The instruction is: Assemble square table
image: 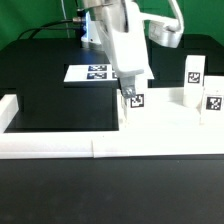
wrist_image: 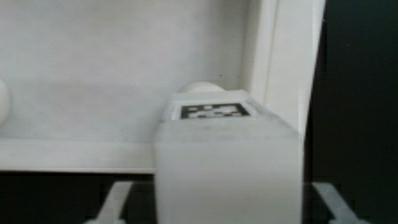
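Blocky white leg with checkered tag sits clamped in pincer.

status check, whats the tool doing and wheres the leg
Tool shut on a leg, upright in the tray corner. Two more legs stand at the exterior view's right. Nothing blocking seen.

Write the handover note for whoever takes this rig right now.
Gripper: shut on a leg, still upright in the tray, near a corner in the wrist view.
Two more legs stand on the exterior view's right; the fourth is not in view.
Marker board lies behind.
Done: one leg gripped.
Left: fit this leg, then the others.
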You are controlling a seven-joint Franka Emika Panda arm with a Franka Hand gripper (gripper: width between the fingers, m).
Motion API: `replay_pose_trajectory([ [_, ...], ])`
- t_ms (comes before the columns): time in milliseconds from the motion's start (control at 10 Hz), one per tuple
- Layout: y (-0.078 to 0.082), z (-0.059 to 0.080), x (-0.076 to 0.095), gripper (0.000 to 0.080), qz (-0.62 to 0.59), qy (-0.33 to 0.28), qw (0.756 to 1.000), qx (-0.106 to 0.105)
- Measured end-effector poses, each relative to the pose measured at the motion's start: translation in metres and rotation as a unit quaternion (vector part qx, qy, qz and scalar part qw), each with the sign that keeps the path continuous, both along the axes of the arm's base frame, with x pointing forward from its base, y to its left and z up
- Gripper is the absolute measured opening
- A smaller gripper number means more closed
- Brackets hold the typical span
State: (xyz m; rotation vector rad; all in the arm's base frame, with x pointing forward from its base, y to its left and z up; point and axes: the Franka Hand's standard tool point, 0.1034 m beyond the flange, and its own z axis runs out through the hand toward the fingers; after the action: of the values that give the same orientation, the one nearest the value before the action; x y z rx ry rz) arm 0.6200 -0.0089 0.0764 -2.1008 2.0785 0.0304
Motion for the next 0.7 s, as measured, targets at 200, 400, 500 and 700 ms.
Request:
replay_pose_trajectory([
  [200, 0.001, 0.0, 0.0, 0.0302, 0.036, -0.004, 0.999, -0.005],
  [400, 0.013, 0.002, 0.002, 0.0611, 0.197, -0.004, 0.98, -0.03],
  [500, 0.021, 0.003, 0.003, 0.0611, 0.267, -0.003, 0.963, -0.034],
  [700, 0.017, 0.002, 0.003, 0.0646, 0.307, -0.012, 0.951, -0.04],
])
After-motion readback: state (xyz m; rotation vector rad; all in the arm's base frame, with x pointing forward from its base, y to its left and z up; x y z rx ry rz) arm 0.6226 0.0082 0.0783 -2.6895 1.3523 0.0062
